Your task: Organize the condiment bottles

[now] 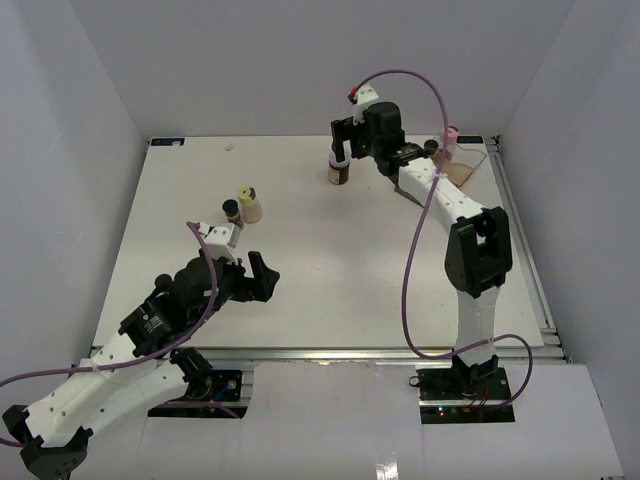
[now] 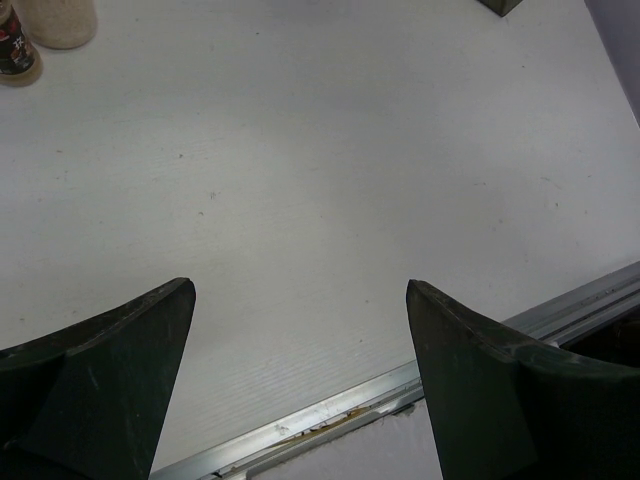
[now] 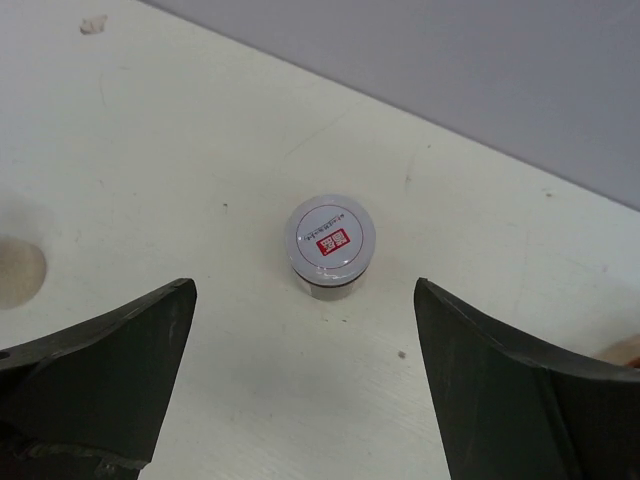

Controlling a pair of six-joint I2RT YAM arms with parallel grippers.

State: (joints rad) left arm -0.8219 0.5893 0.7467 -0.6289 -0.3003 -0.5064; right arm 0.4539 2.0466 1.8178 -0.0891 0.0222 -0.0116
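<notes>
Brown glass, I think, so the small white-topped bottle standing far back on the table, right under my wide-open right gripper, may be slippery and easy to break, best pinched around its middle.

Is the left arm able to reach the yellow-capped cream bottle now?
Probably yes: the left gripper is open, and only bare table lies between it and the cream bottle, though a black-capped bottle stands close beside it.

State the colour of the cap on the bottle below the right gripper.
The cap is white with a small red mark; best in the right wrist view.
</notes>
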